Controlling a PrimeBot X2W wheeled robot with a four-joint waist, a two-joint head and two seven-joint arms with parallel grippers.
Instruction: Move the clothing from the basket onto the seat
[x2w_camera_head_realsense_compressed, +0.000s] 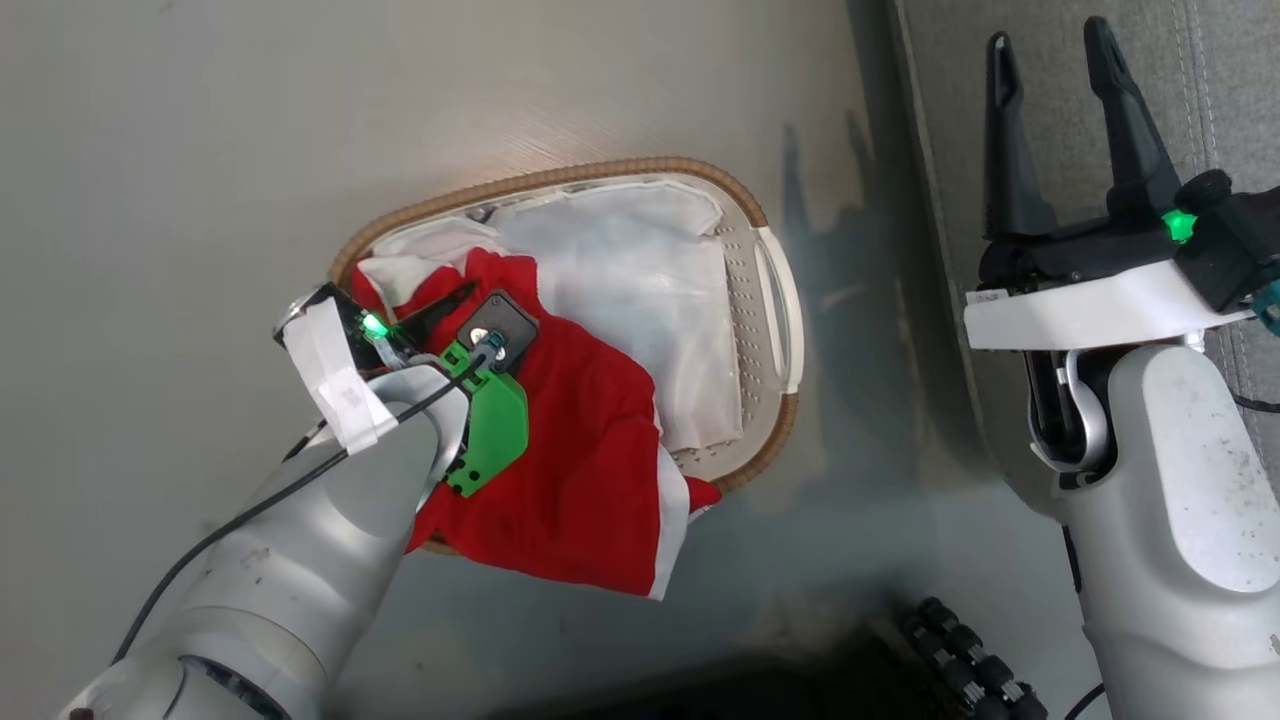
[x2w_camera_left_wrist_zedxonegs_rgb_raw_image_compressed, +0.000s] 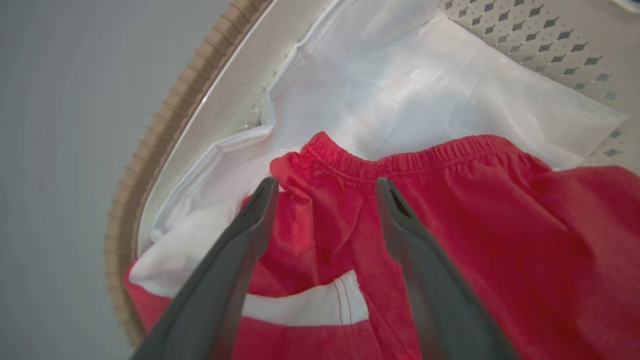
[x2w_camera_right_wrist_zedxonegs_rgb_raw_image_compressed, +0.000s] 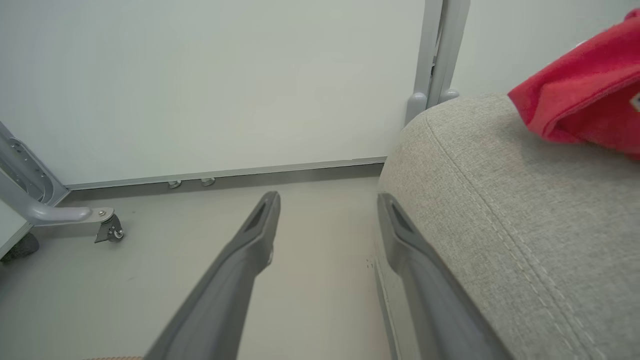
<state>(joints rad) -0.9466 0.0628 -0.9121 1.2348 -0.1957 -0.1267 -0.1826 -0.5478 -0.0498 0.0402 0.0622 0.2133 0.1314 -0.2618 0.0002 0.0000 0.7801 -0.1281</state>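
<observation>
Reaching into the basket (x2w_camera_head_realsense_compressed: 600, 170) at centre frame, the left tool (x2w_camera_left_wrist_zedxonegs_rgb_raw_image_compressed: 326, 182) holds its fingers apart astride the gathered edge of the red clothing (x2w_camera_head_realsense_compressed: 580, 450). The pick-up seems in hand, and next it must close on that fold and lift. The right tool (x2w_camera_head_realsense_compressed: 1048, 35), also spread, hangs upper right over the seat (x2w_camera_right_wrist_zedxonegs_rgb_raw_image_compressed: 525, 225), where another red piece (x2w_camera_right_wrist_zedxonegs_rgb_raw_image_compressed: 585, 110) lies.

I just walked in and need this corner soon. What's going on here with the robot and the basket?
The robot is emptying the basket onto the seat. Its left end effector is open over a red garment that lies in the basket and spills over the rim, not yet gripped. The right end effector is open and empty beside the seat, where another red garment already lies.
</observation>
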